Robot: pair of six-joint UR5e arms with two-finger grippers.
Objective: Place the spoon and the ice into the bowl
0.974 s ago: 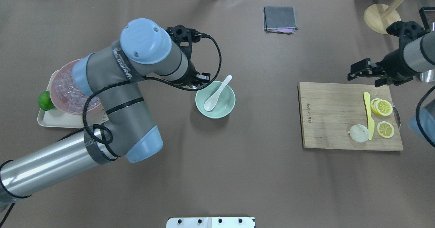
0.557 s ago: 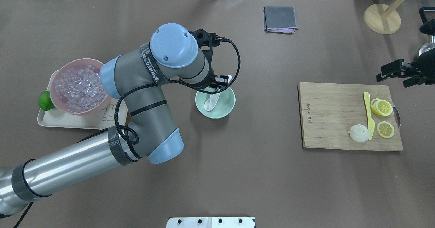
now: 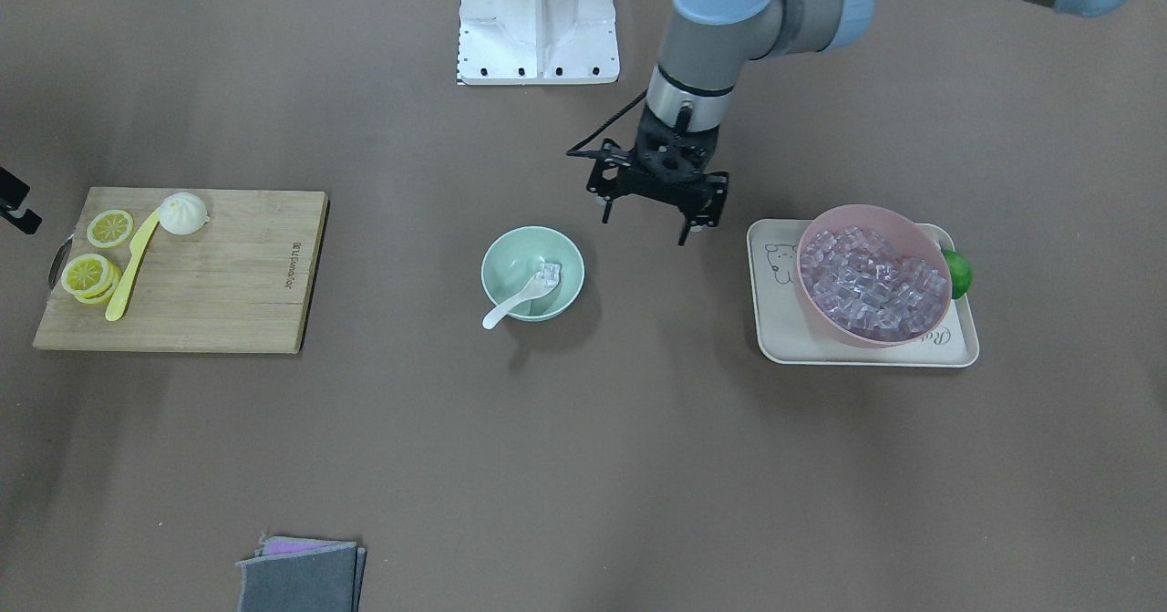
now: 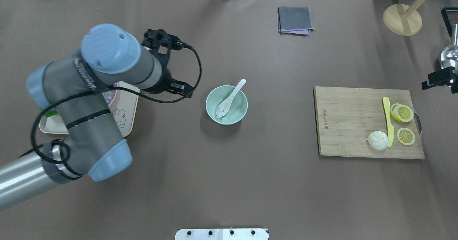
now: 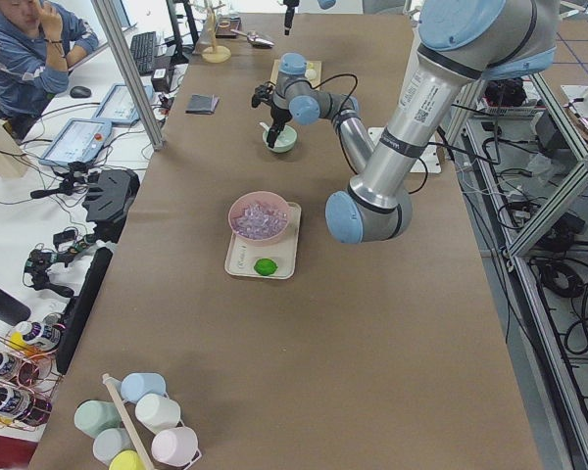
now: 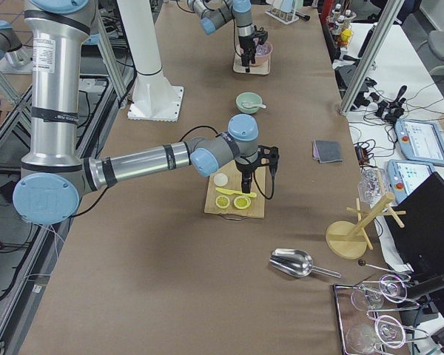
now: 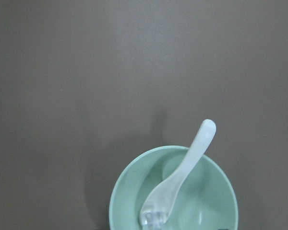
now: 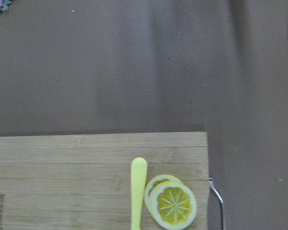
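The mint-green bowl (image 3: 511, 252) (image 4: 239, 113) stands mid-table. The white spoon (image 3: 511, 306) (image 4: 234, 91) lies in it, with its handle over the rim. One clear ice cube (image 3: 550, 273) (image 4: 220, 111) rests on the spoon's scoop, and it also shows in the left wrist view (image 7: 152, 218). My left gripper (image 3: 645, 224) is open and empty. It hangs above the table between the bowl and the pink bowl of ice. My right gripper (image 4: 438, 78) shows only partly at the table's right edge. It is empty, but I cannot tell whether it is open.
A pink bowl (image 3: 866, 274) full of ice cubes sits on a cream tray (image 3: 775, 320) beside a lime (image 3: 957, 273). A cutting board (image 4: 350, 125) holds a yellow knife (image 4: 388, 122), lemon slices and a bun. A grey cloth (image 4: 295, 19) lies at the far side.
My left gripper was over the mint bowl and has pulled back left toward the tray. An ice cube now lies on the spoon's scoop. My right arm has drawn farther right.
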